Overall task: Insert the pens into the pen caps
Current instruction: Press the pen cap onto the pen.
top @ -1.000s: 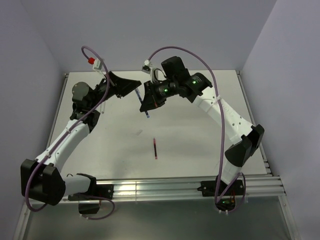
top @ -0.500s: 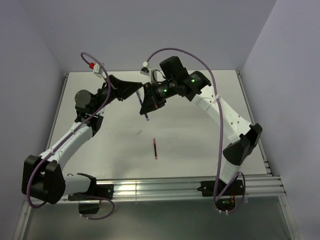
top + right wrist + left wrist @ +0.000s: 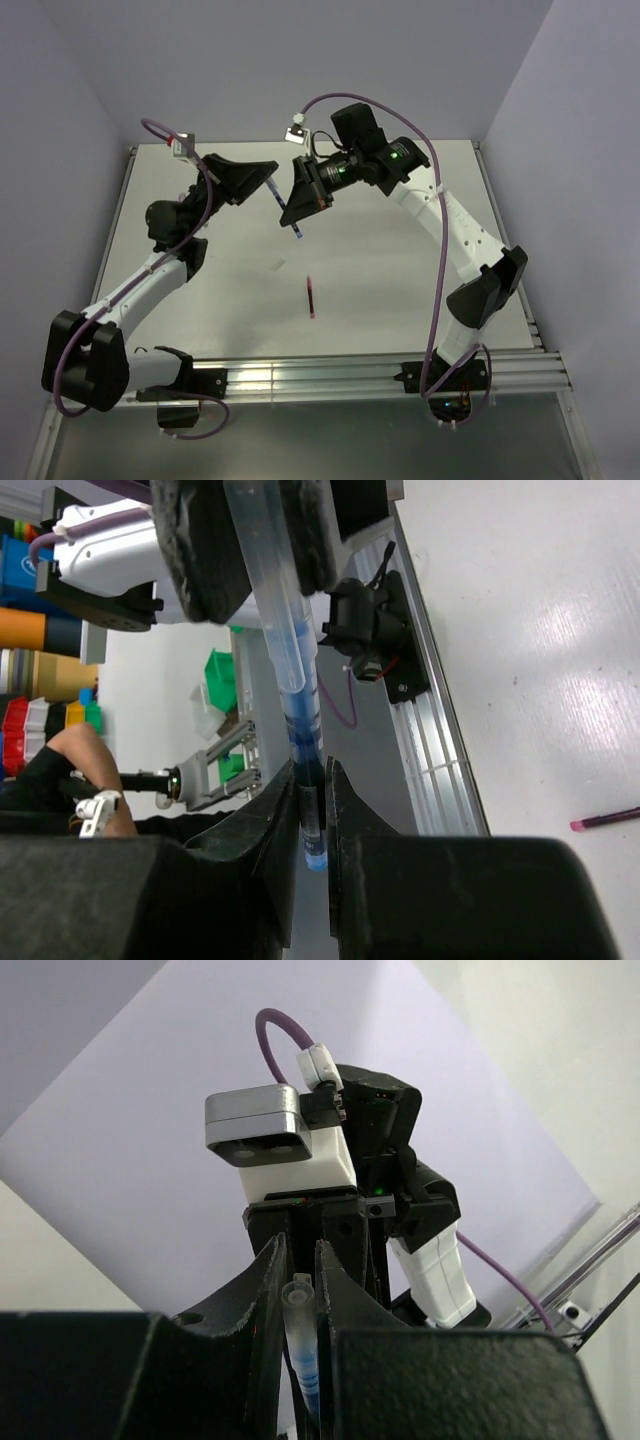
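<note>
One pen with a clear cap and blue body hangs in the air between my two grippers, above the back of the table. My left gripper is shut on its clear upper end. My right gripper is shut on the dark blue body at its lower end, whose light blue tip sticks out past the fingers. In the right wrist view the clear cap runs from the left gripper's pads down over the pen body. A red pen lies on the table, also in the right wrist view.
A small pale piece lies on the white table just above the red pen. The table has a raised rim and an aluminium rail at the near edge. Walls stand close on three sides.
The left arm's wrist and cable have shifted left and down in the top view, and the right wrist has swung slightly right. The pen stays held between both grippers at about the same place.
</note>
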Robot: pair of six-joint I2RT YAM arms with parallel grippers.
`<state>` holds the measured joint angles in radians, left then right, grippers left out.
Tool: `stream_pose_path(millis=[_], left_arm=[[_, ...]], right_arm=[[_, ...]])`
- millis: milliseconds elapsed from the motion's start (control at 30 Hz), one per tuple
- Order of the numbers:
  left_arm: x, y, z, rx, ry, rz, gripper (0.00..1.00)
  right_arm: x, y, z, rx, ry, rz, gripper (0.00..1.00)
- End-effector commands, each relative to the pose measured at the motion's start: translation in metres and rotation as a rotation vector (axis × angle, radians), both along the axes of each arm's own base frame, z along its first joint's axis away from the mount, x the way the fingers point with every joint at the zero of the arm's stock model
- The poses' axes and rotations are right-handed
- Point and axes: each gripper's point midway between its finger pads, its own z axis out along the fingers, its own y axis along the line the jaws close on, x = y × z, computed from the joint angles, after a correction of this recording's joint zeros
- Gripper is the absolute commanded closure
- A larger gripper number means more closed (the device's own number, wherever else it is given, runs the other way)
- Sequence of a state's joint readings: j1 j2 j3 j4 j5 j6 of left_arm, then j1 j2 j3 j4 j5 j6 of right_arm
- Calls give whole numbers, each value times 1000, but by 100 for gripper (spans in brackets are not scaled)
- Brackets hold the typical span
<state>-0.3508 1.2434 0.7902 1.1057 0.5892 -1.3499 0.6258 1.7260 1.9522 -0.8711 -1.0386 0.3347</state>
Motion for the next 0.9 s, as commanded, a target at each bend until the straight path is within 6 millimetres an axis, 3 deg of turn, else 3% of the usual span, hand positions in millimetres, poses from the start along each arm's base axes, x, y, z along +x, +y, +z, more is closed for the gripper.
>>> stream_pose_path(millis=[0,233,467,633,867], left_arm=[[-107,-41,-59,228,-34,-509,100],[-100,-42,-51,144,67,-525,100],[-113,-42,-51,177,15,-538,100],[-125,-59,-69,313,-81,-570,100],[-118,-74,-107,476,18,-580,100]], right_arm=[[86,-10,118,323,-522,-263,100],[100,-5,115,293,-637,-302,100],[112,-2,102,241,-679,-337,100],[110,3,105,261,-652,-316,100],[111,3,107,253,-670,-329,100]])
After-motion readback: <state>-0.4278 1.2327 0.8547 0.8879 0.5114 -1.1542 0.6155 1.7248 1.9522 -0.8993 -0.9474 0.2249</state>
